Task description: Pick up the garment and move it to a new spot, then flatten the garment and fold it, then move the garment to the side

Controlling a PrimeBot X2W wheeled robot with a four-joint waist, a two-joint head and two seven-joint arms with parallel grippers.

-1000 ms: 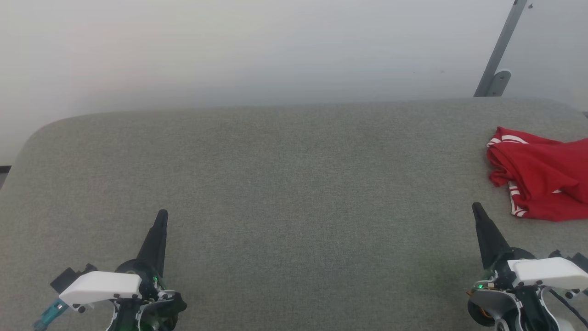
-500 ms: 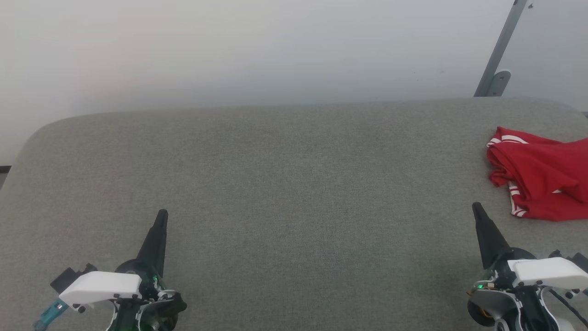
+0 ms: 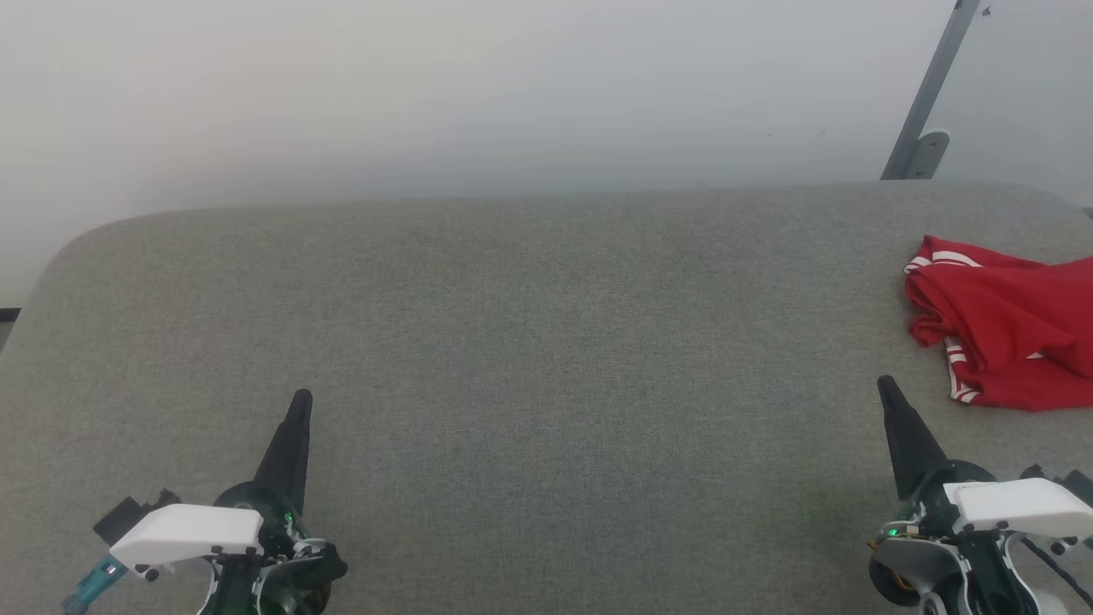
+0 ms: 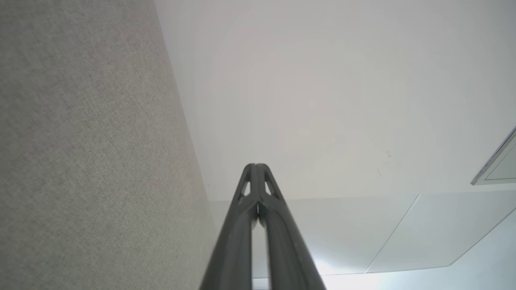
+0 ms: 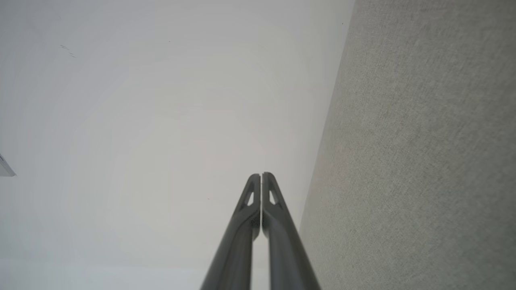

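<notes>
garment point(image 3: 1008, 329): you see it bunched on table point(image 3: 546, 342) right end, probably crumpled, frame edge cuts it | left pincer point(image 3: 301, 398): clenched, empty, table near-left | right pincer point(image 3: 885, 383): clenched, empty, table near-right, clear of garment

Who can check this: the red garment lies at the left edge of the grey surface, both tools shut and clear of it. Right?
Wrong side: the head view shows the garment at the right edge of the grey surface. The left tool and right tool are indeed shut and clear of it.
</notes>
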